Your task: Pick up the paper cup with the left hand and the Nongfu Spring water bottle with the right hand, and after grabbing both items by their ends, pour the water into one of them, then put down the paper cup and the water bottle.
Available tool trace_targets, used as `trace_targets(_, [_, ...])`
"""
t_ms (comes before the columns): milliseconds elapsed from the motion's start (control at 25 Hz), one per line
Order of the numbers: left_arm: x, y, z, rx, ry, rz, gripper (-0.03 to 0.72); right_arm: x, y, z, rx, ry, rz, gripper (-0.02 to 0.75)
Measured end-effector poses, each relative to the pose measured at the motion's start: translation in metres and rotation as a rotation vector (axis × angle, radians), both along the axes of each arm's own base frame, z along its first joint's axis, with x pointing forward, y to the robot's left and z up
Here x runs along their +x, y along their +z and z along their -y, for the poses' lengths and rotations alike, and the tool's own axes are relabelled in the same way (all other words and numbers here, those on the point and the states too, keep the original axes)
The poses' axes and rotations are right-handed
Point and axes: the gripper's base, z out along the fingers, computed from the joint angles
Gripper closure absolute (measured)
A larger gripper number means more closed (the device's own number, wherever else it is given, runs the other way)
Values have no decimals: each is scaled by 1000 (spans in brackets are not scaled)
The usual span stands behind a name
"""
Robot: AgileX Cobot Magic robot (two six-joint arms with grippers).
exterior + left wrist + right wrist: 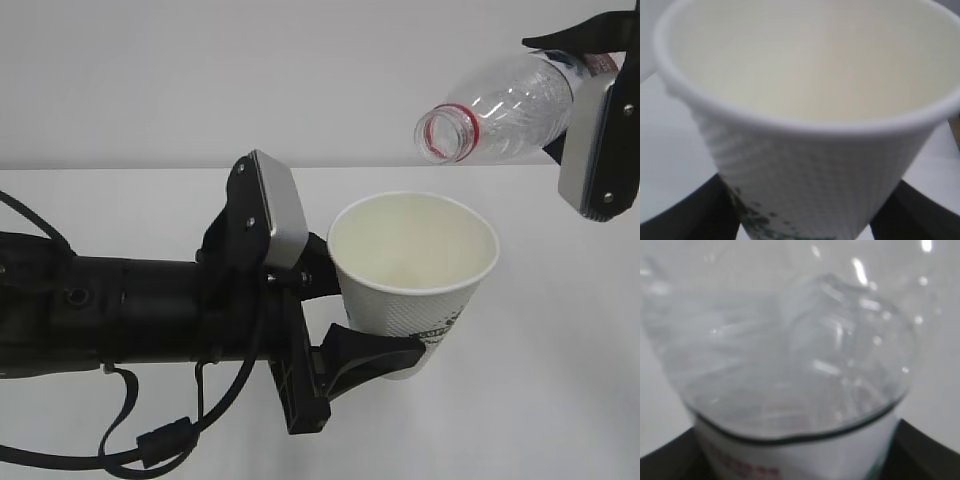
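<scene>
One left pincer point(385, 320) is clamped on one paper cup point(415, 275), held above the desk point(560, 400). One right pincer point(590, 110) grips one tilted bottle point(500, 105). The right wrist and exterior views show the bottle's label point(790, 457).

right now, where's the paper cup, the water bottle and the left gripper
paper cup point(412, 290), exterior view, on its outer side wall
Nongfu Spring water bottle point(515, 105), exterior view, on its clear shoulder
left gripper point(345, 320), exterior view, between the jaws at the cup's base

surface: white table point(560, 400) | colour: plain white | items resting on it: not visible
</scene>
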Motion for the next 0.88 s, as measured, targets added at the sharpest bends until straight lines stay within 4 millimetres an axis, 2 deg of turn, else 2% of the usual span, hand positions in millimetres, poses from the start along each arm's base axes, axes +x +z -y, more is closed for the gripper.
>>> trace_targets(880, [0, 0, 0, 0, 0, 0, 175, 2, 4, 0, -16, 4, 22, 215])
